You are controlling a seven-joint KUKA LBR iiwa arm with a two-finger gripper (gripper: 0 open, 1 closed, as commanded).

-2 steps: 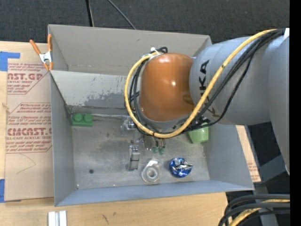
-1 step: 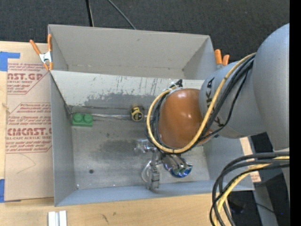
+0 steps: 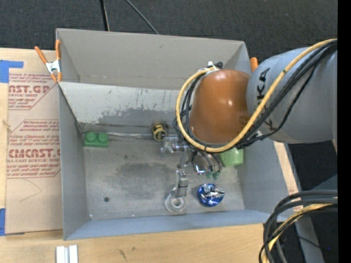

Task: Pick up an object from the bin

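A light green block point(image 3: 233, 156) lies at the right side of the bin point(image 3: 126, 100), partly under the arm point(image 3: 296, 100). The end effector point(image 3: 198, 166) hangs just left of this block, low over the bin floor and below the orange cover point(image 3: 219, 106). I cannot tell if it is spread or pressed together, and nothing shows as held in it. Near it, toward the near wall, lie a blue shiny ball point(image 3: 210, 195) and, just left of the ball, a silver metal piece point(image 3: 177, 197) with a ring at its near end. A small yellow and black part point(image 3: 159, 131) lies at the far wall, and a green brick point(image 3: 96, 139) lies well apart at the far left.
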